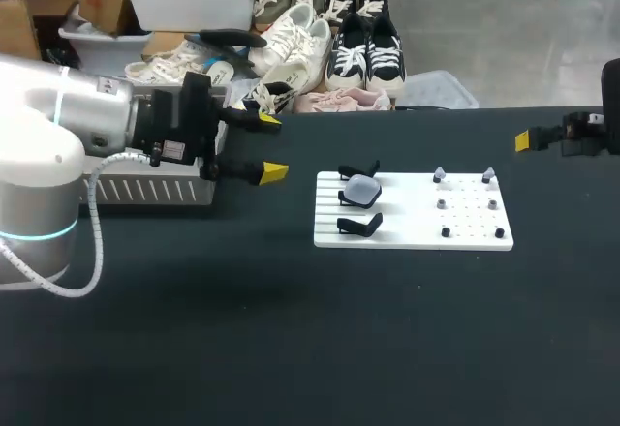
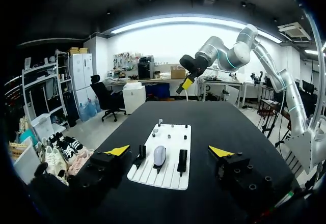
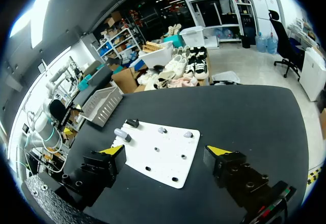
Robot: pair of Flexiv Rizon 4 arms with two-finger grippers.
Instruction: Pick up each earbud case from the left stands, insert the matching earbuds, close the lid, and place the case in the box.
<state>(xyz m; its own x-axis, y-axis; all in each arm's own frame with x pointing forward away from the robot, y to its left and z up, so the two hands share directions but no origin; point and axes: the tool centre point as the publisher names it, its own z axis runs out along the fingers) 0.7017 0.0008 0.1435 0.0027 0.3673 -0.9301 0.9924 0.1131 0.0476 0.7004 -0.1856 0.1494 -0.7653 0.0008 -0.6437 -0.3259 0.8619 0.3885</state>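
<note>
A board [image 1: 415,236] is lying on the table [image 1: 291,349], a little right of its middle. Three stands [image 1: 358,224] are sitting in a row along the board's left part, one behind the other. An earbud case [image 1: 361,190] is resting on the middle one. Two earbuds [image 1: 439,174] are sitting side by side near the board's back edge on its right part, with small pegs [image 1: 446,232] standing in front of them. The left gripper [image 1: 271,146] is hanging left of the board, apart from it, its fingers pointing toward it. A basket [image 1: 145,192] is sitting farther left of the board. The right gripper [image 1: 524,140] is hanging behind the board's right end.
</note>
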